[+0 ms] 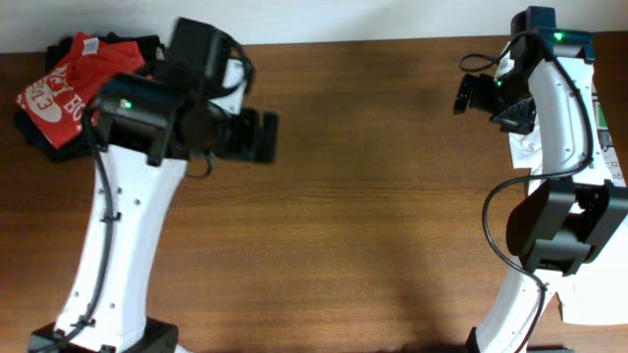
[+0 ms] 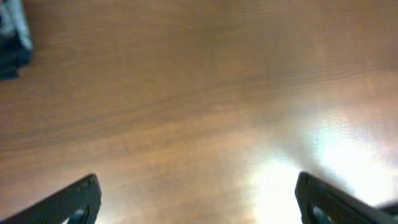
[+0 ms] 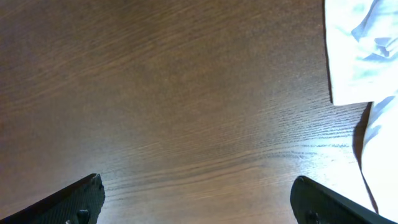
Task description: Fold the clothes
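The red-orange T-shirt (image 1: 61, 90) with white lettering lies folded at the far left of the table, on top of dark garments. My left gripper (image 1: 261, 136) hangs to its right over bare wood, open and empty; in the left wrist view its jaws (image 2: 199, 202) are wide apart over the tabletop. My right gripper (image 1: 467, 94) is at the far right near the back, open and empty; its jaws (image 3: 198, 200) show bare wood between them.
Black folded garments (image 1: 39, 137) lie under the red shirt, and a dark edge of them shows in the left wrist view (image 2: 12, 43). White cloth (image 3: 357, 50) lies at the right edge by the right arm (image 1: 549, 147). The wooden table (image 1: 363, 196) spans the middle.
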`<state>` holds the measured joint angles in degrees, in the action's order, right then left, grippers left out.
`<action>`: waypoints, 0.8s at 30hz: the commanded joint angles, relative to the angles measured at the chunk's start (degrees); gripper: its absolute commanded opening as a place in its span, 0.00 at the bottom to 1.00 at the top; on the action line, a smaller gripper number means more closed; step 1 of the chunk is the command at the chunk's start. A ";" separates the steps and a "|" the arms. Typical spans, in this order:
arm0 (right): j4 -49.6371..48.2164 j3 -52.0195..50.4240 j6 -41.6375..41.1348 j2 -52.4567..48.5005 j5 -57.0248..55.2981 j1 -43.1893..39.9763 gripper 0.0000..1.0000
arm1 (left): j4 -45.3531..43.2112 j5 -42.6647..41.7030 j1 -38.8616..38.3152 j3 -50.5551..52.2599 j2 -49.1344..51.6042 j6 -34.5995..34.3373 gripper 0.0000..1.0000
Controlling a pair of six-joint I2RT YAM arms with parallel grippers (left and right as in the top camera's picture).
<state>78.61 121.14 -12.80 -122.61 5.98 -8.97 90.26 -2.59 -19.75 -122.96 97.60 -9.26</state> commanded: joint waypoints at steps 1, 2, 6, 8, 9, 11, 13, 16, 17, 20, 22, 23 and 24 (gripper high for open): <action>0.07 0.85 0.50 0.50 -0.68 -0.09 0.99 | 3.76 1.97 -3.37 -0.07 -0.87 -0.52 0.99; 0.07 0.85 0.50 0.52 -0.66 -0.09 0.99 | 4.44 1.97 -3.76 -0.09 -0.87 -0.52 0.99; 0.07 0.85 0.50 0.50 -0.66 -0.09 0.99 | 6.21 1.97 -3.80 0.04 -0.87 -0.15 0.99; 0.07 0.85 0.50 0.52 -0.68 -0.09 0.99 | 2.95 1.95 -3.85 2.45 -1.03 6.78 0.99; 0.07 0.85 0.50 0.52 -0.66 -0.09 0.99 | -2.58 0.68 -3.82 6.47 -2.08 11.41 0.99; 0.07 0.85 0.50 0.50 -0.66 -0.09 0.99 | -16.31 -1.86 -3.56 16.79 -4.96 17.88 0.99; 0.07 0.85 0.50 0.50 -0.66 -0.09 0.98 | -33.90 -10.36 -0.15 31.98 -7.50 25.27 0.99; 0.07 0.85 0.50 0.50 -0.66 -0.09 0.99 | -49.42 -25.11 7.52 50.36 -12.17 25.24 0.99; 0.07 0.85 0.50 0.50 -0.68 -0.09 0.99 | -54.03 -26.40 9.09 55.47 -14.40 25.22 0.99; 0.07 0.85 0.50 0.50 -0.66 -0.09 0.99 | -72.54 -23.91 10.29 72.39 -26.71 25.24 0.99; 0.07 0.85 0.50 0.50 -0.66 -0.09 0.99 | -88.83 -23.34 11.93 86.31 -37.73 25.20 0.99; 0.07 0.85 0.50 0.50 -0.66 -0.09 0.99 | -97.00 -23.37 13.55 94.77 -45.03 25.18 0.99; 0.07 0.85 0.50 0.50 -0.68 -0.09 0.99 | -100.91 -23.37 14.64 100.80 -51.32 25.16 0.99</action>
<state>78.61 121.19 -12.80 -122.63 5.82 -8.97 -4.32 -25.54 -7.62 -34.11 57.74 15.46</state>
